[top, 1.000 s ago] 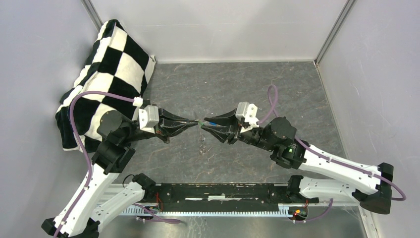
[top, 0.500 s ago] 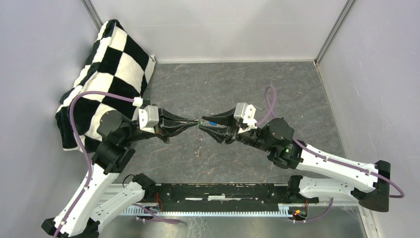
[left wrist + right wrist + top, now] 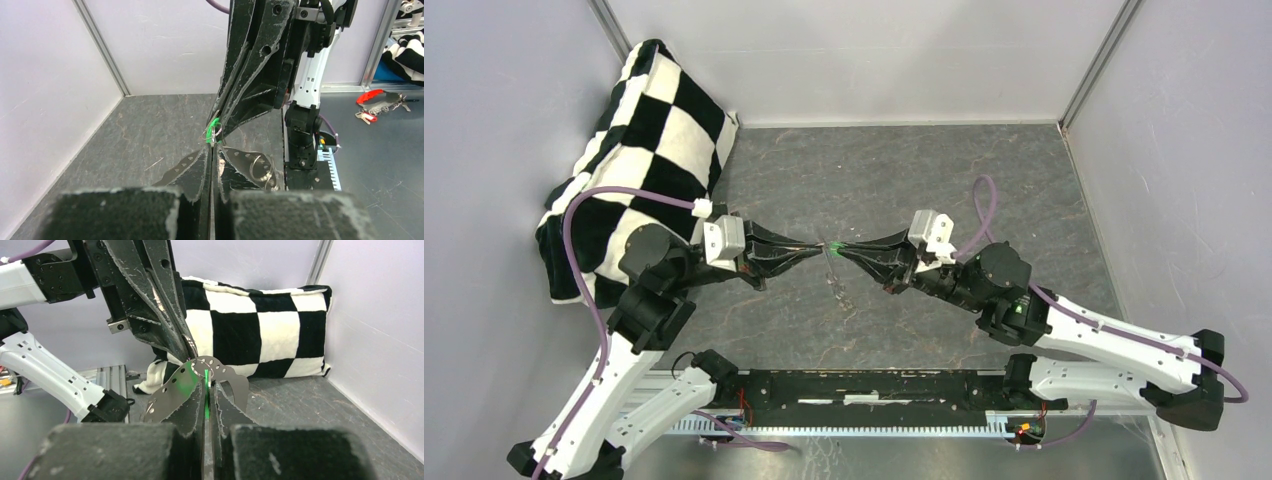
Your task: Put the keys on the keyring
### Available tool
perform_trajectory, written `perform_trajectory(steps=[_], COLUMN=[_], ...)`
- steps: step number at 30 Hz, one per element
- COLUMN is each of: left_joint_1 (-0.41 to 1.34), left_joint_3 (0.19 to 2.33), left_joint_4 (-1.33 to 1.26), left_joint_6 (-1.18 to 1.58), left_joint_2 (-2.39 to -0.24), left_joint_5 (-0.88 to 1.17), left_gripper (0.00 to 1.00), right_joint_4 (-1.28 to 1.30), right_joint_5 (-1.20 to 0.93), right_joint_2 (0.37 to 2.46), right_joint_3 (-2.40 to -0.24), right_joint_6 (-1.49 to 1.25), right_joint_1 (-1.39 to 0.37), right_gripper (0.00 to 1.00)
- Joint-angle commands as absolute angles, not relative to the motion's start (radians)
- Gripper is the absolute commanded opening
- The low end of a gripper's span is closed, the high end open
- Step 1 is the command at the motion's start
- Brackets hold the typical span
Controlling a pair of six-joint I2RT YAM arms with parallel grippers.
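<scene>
Green key [image 3: 206, 396] edge-on in right-wrist view

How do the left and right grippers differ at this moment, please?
The left gripper reaches in from the left and the right gripper from the right, so their tips meet nose to nose. The left gripper appears to pinch the keyring, which dangles below the tips, while the right gripper pinches the green key. Both are shut, and both are black and tapered.

Left claw [image 3: 820, 246], right claw [image 3: 838, 245] clamped tip-to-tip
</scene>
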State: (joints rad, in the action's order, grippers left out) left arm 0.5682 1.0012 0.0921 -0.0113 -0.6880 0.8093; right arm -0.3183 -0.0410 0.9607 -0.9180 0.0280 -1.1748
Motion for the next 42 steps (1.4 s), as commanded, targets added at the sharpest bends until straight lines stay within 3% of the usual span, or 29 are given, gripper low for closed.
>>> perform_trajectory(steps=[1, 17, 32, 42], left_joint_1=[0.566, 0.567, 0.567, 0.567], left_joint_3=[1.031, 1.054, 1.072, 1.075], left_joint_4=[0.082, 0.078, 0.146, 0.161], left_joint_6=[-0.076, -0.051, -0.068, -0.078], left_joint_2=[-0.679, -0.708, -0.724, -0.725], left_joint_5=[0.793, 0.837, 0.92, 0.913], left_gripper=[0.02, 0.02, 0.02, 0.02], right_joint_4=[-0.263, -0.131, -0.136, -0.12], right_joint_5=[-0.043, -0.186, -0.104, -0.163], right_joint_2=[0.932, 1.001, 0.965, 1.012], right_joint_3=[-0.913, -1.03, -1.069, -1.115], right_joint_6=[0.033, 0.085, 0.15, 0.152], right_joint_1=[-1.184, -1.189, -1.189, -1.189], right_gripper=[0.04, 0.08, 0.07, 0.08])
